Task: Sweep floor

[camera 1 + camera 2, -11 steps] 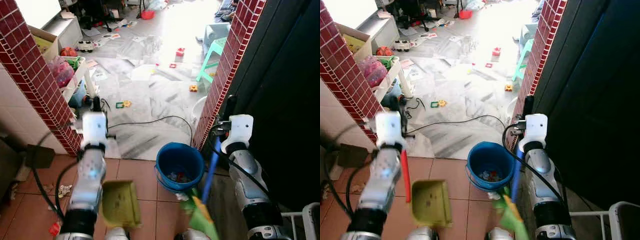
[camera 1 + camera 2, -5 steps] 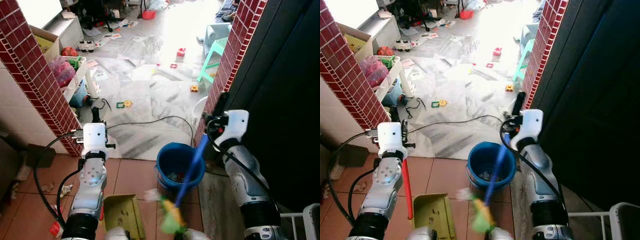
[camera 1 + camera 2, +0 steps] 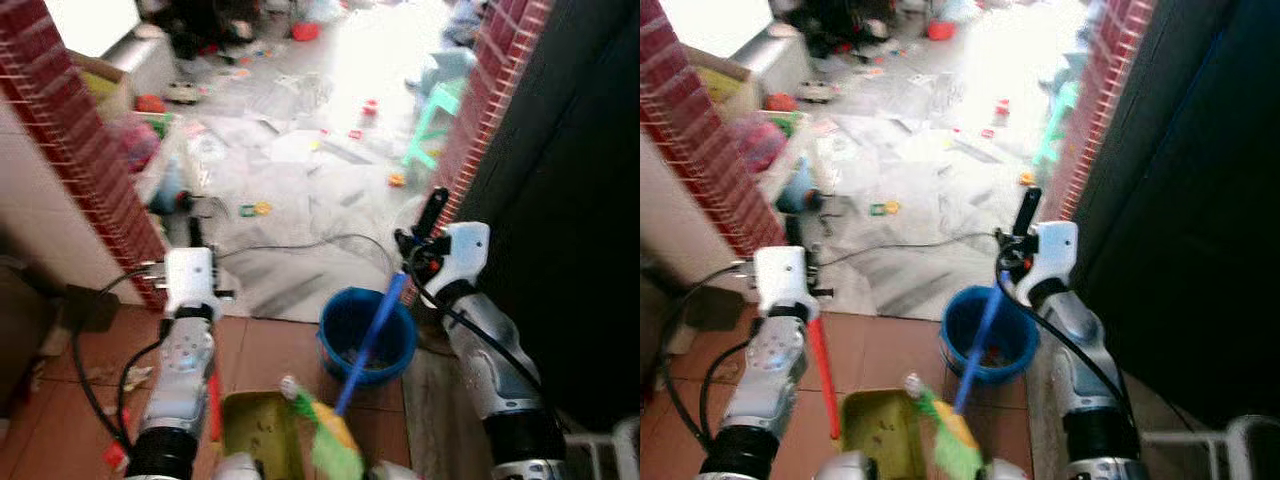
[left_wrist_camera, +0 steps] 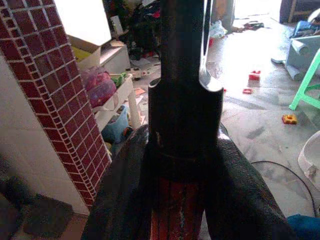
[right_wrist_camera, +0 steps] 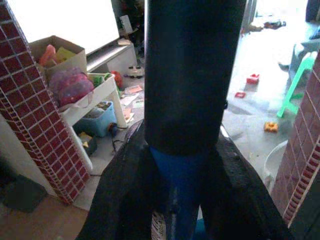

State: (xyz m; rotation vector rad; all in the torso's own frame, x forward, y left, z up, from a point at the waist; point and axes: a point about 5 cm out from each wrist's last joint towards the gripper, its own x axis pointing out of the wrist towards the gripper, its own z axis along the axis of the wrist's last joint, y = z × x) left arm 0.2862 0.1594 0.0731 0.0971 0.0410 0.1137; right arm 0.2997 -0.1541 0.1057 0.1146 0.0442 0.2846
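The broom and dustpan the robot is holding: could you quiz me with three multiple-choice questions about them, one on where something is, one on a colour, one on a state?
1. Where is the blue bucket?
A. On the green stool
B. On the floor in front of the robot, between its two arms
C. Inside the cardboard box

2. What colour is the broom's handle?
A. Blue
B. White
C. Black

3. What is the left gripper doing?
A. Hanging open
B. Gripping the bucket's rim
C. Shut on the dustpan's red handle

Answers: 1 B, the bucket stands on the tiles between the arms. 2 A, a blue handle runs down from the right gripper. 3 C, the left wrist view shows the fingers closed around the red handle.
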